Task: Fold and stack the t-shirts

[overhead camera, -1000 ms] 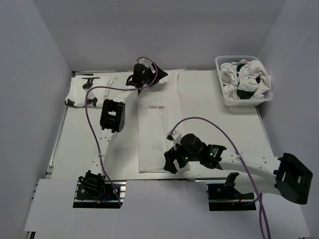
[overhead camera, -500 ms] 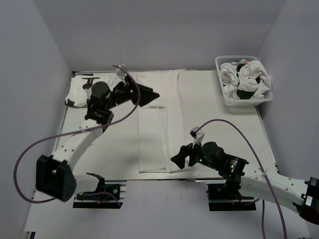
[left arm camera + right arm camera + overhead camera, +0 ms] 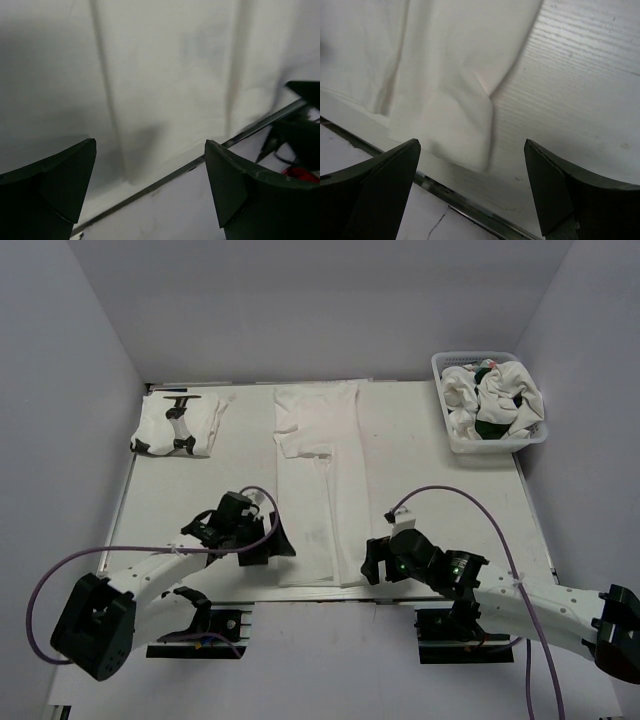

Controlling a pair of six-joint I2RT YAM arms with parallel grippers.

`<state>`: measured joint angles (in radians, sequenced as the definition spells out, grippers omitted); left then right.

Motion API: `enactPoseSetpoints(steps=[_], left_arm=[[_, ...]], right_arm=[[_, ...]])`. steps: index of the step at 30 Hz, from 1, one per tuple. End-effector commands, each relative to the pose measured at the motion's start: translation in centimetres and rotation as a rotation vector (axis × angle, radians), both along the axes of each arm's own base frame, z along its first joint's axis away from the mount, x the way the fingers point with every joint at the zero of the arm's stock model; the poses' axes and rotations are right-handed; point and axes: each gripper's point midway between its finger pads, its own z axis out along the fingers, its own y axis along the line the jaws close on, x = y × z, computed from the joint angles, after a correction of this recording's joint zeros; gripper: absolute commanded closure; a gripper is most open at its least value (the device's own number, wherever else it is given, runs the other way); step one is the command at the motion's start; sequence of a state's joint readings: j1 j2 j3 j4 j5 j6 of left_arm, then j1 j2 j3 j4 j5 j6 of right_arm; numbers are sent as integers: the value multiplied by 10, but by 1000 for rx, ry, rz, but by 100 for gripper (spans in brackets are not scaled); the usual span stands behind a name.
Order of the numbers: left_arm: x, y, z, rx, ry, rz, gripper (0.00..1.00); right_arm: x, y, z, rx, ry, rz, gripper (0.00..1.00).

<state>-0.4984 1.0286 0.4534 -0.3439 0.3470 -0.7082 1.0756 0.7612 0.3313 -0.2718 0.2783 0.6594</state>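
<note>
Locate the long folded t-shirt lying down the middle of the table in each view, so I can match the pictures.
Top external: the t-shirt is a long strip down the table's centre, from far edge to near edge.
Left wrist: the t-shirt fills the upper middle and right.
Right wrist: the t-shirt is at the upper left, with its near corner at lower centre.
Shared landmark: the table's near edge.

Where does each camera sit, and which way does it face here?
Top external: fixed above and behind the bases, looking down on the table, spread t-shirt, folded t-shirt and basket; left claw and right claw both show.
Left wrist: on the left arm, looking past its open claw at the spread t-shirt's near hem.
Right wrist: likewise on the right arm, open claw, at the hem's right corner.
Shared: all see that hem.
</note>
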Motion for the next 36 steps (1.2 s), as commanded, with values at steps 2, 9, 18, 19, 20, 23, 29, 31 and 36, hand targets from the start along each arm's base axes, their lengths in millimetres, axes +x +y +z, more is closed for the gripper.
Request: enactPoseSetpoints(steps=[2,9,18,19,20,23,29,31,36], left_arm=[[-44,11,-37,117,204,-38,1],[-75,17,-57,177,289,-67,8],[-86,16,-57,185,298,-96,54],[-85,12,-58,163,286,-103,57],[-83,9,-56,146,283,-101,62],[-82,8,-59,148,275,-97,100],[-52,-5,-44,124,155,-75,100],[-40,-17,-27,74,94,-88,100],[2,-37,27,0,-117,-75,100]], right_arm=[[-4,-1,-7,-44,63,-26,10],[-14,3,-28,-75,161,-31,10],[-29,8,-41,-101,273,-2,46],[-32,9,-41,-97,284,5,51],[-33,8,-42,-99,285,5,54],[-31,11,-39,-73,264,15,69],[-12,20,-24,-55,168,12,90],[-2,21,-16,-65,128,-1,100],[31,36,30,-46,-25,-25,100]])
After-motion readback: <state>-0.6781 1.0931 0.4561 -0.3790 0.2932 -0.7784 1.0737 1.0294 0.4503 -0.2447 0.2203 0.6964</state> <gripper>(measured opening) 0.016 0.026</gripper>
